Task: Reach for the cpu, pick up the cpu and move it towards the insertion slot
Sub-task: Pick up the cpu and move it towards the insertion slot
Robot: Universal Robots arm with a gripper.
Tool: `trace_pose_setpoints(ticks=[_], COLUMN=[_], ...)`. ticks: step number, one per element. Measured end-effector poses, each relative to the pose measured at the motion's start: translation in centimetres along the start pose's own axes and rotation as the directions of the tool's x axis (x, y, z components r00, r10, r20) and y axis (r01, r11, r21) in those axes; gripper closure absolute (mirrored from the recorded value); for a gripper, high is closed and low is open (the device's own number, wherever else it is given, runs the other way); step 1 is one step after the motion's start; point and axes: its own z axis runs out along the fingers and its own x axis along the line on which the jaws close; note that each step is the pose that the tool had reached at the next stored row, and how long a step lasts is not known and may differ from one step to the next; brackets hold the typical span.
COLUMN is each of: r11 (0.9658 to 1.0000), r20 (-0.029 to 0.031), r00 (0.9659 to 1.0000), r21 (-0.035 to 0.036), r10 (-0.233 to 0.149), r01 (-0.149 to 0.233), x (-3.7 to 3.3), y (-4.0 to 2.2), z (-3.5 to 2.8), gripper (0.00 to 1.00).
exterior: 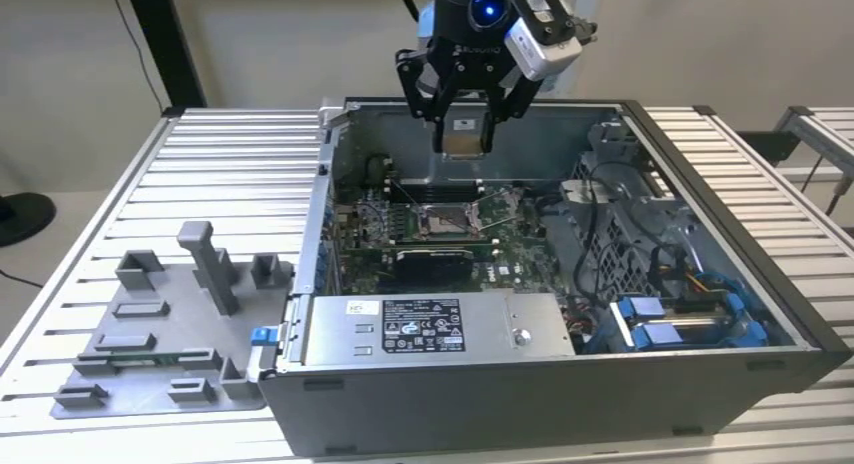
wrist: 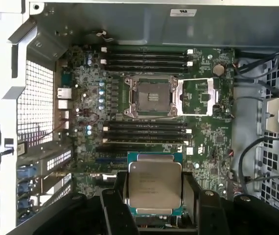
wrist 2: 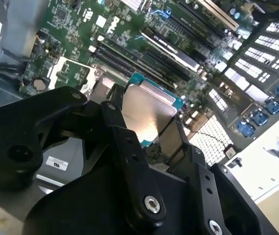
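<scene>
Already the end effector (exterior: 463, 134) is clamped on the cpu (wrist: 154, 184), pinching two opposite edges, and hangs above the open case (exterior: 747, 284), well clear of the board (wrist: 203, 132). The slot (wrist: 151, 97) lies open below with its silver frame swung aside. To do this well, I judge the chip should stay level and square to the socket, travel high over the memory rails, and descend only once its edges line up with the frame, keeping away from the wire lever.
</scene>
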Motion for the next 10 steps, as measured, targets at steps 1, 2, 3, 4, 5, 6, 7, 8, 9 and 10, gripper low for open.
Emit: trace_pose_setpoints(ticks=[1, 2, 3, 4, 5, 6, 7, 8, 9, 10], r11=[1.0000, 1.0000, 1.0000, 1.0000, 1.0000, 1.0000, 1.0000, 1.0000, 1.0000, 1.0000], r20=[-0.0001, 0.0000, 0.0000, 0.0000, -0.0001, 0.0000, 0.0000, 0.0000, 0.0000, -0.0001], r00=[1.0000, 1.0000, 1.0000, 1.0000, 1.0000, 1.0000, 1.0000, 1.0000, 1.0000, 1.0000], r21=[0.0001, 0.0001, 0.0000, 0.0000, 0.0000, 0.0000, -0.0001, -0.0001, 0.0000, 0.0000], r10=[0.000, 0.000, 0.000, 0.000, 0.000, 0.000, 0.000, 0.000, 0.000, 0.000], r01=[0.000, 0.000, 0.000, 0.000, 0.000, 0.000, 0.000, 0.000, 0.000, 0.000], x=[0.00, 0.00, 0.00, 0.00, 0.00, -0.01, -0.02, -0.03, -0.05, -0.06], y=[0.24, 0.49, 0.73, 0.99, 1.27, 1.53, 1.82, 2.14, 2.46, 2.78], z=[0.06, 0.12, 0.19, 0.25, 0.32, 0.39, 0.46, 0.53, 0.61, 0.67], gripper=[1.00, 1.00, 1.00, 1.00, 1.00, 1.00, 1.00, 1.00, 1.00, 1.00])
